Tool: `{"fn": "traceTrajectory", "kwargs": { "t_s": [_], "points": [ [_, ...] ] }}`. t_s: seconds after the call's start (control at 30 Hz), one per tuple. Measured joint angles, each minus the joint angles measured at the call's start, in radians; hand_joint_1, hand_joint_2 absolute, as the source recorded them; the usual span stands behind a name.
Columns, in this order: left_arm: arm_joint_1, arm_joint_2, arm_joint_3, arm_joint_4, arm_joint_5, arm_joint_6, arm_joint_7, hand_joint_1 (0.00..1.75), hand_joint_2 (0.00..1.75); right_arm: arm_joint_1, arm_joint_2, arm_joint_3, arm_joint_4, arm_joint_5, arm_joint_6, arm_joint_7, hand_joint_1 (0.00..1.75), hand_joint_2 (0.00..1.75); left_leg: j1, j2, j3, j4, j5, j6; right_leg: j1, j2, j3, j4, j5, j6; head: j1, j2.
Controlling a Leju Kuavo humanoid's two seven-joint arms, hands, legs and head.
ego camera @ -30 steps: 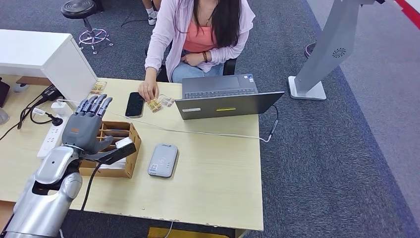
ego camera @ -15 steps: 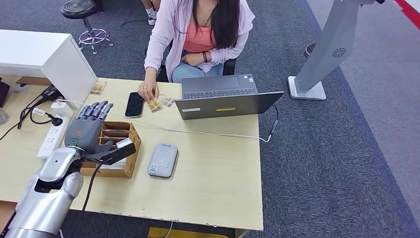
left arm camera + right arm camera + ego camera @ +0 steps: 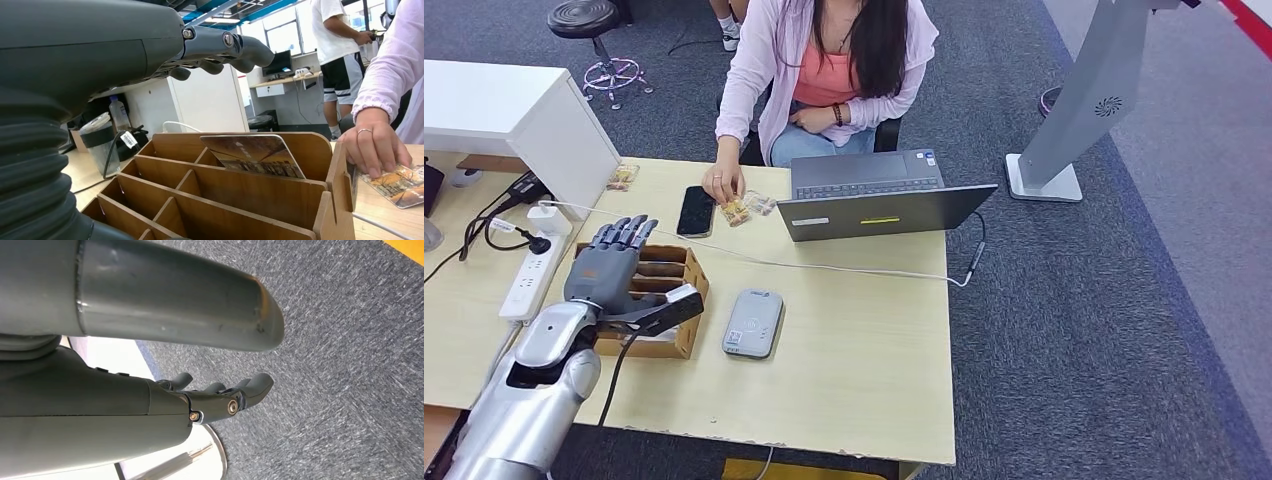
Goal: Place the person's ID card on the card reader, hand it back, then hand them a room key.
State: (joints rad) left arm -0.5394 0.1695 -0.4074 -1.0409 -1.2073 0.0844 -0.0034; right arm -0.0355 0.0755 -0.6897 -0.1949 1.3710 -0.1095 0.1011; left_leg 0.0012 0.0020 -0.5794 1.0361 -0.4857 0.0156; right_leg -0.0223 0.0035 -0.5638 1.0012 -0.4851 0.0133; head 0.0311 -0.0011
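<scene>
Head view: left robot hand spread, empty, over wooden card box; upright room key in far compartment, right of fingers, long axis left-right.

Left hand seen above wooden divider box, fingers slightly curled, nothing held. One card stood upright in far compartment of box. Person's hand rested on table beside box, fingertips pressed on cards. Lidded jar and bottle seen behind.
</scene>
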Motion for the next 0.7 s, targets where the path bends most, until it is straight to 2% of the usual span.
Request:
{"fn": "traceTrajectory", "kwargs": {
  "t_s": [0.3, 0.7],
  "points": [
    [0.000, -0.015, 0.000, 0.003, -0.023, 0.061, 0.000, 0.00, 1.75, 0.000, 0.000, 0.000, 0.000, 0.008, 0.002, -0.005, 0.00, 0.00, 0.000, 0.000, 0.000, 0.000, 0.000, 0.000, 0.000, 0.000, 0.000, 0.000, 0.000, 0.000, 0.000, 0.000],
    [-0.001, -0.024, 0.000, 0.003, -0.026, 0.067, 0.000, 0.00, 1.75, 0.000, 0.000, 0.000, 0.001, 0.011, 0.003, -0.010, 0.00, 0.00, 0.000, 0.000, 0.000, 0.000, 0.000, 0.000, 0.000, 0.000, 0.000, 0.000, 0.000, 0.000, 0.000, 0.000]
  ]
}}
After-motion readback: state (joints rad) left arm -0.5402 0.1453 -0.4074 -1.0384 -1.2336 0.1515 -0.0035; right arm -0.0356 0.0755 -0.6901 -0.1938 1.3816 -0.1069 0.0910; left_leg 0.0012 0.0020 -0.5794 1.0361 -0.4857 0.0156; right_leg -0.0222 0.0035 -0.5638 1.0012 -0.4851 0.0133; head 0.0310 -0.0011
